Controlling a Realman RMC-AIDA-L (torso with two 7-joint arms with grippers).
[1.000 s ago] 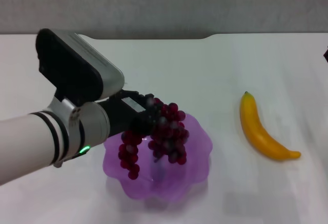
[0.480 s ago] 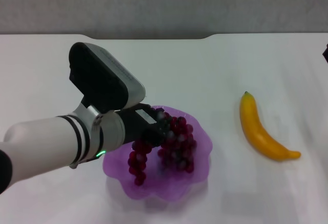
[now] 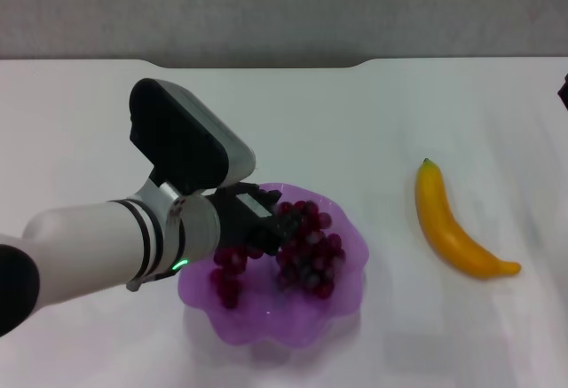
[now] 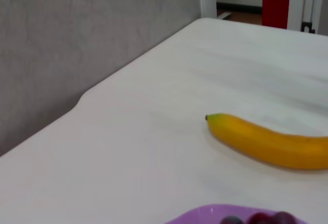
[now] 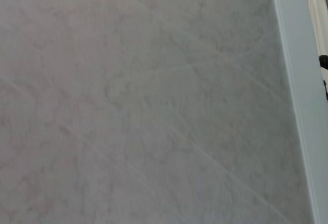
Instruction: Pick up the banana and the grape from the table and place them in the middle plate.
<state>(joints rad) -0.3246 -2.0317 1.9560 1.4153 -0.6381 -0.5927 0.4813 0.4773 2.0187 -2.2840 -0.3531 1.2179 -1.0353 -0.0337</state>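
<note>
Reaching in from the left edge of the head view, the left arm is stretching over the table (image 3: 355, 113) with its gripper (image 3: 266, 215) sitting above the far-left part of the middle plate (image 3: 342, 304). The dark fingers are opening at the top of the grape (image 3: 306, 250), and the bunch is reaching down from them into the purple plate, its lower berries lying inside the bowl; whether they are resting on the bottom cannot be told. A smaller strand of berries is showing at the left side of the bunch, over the left part of the plate.

Farther right, the banana (image 3: 453, 224) is lying flat on the white tabletop, well apart from the plate, with its dark tip pointing to the far side and its stem end pointing near and right. The left wrist view is showing the same banana (image 4: 266, 142) on the table (image 4: 154, 131), with the scalloped rim of the plate (image 4: 205, 216) and a few grapes (image 4: 261, 219) just beside it.

At the far right edge, only a dark sliver of the right arm is showing, and its gripper is out of sight.
</note>
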